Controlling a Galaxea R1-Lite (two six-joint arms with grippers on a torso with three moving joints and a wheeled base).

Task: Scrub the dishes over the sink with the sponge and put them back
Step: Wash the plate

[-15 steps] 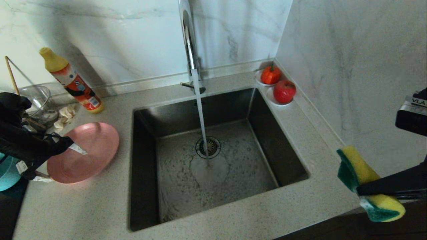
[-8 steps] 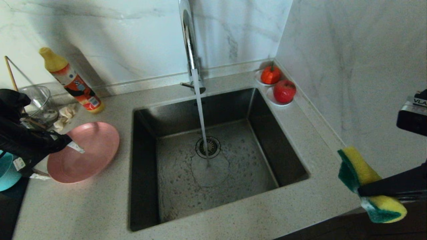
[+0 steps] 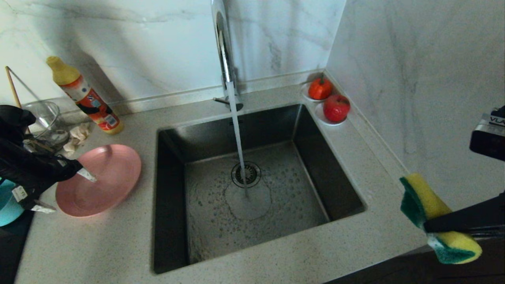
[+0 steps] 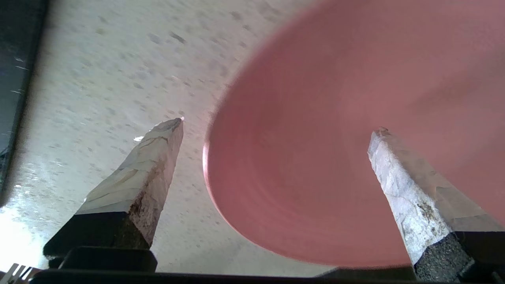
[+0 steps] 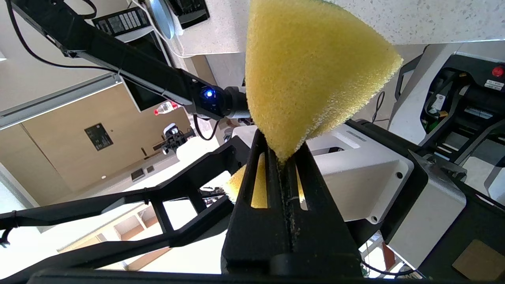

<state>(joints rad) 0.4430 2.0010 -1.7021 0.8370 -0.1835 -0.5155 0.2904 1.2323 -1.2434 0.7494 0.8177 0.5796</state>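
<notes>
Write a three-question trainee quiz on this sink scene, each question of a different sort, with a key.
1. True or false: the right gripper is shut on the sponge, off the sink's right side.
2. Multiple choice: the left gripper is
A. open, one finger over the pink plate and one outside its rim
B. shut on the plate's rim
C. holding the teal bowl
3. Fill in: water from the tap falls close to the sink's ____.

Key
1. True.
2. A. In the left wrist view the fingers stand wide apart, and the plate lies on the counter left of the sink.
3. Drain.
</notes>
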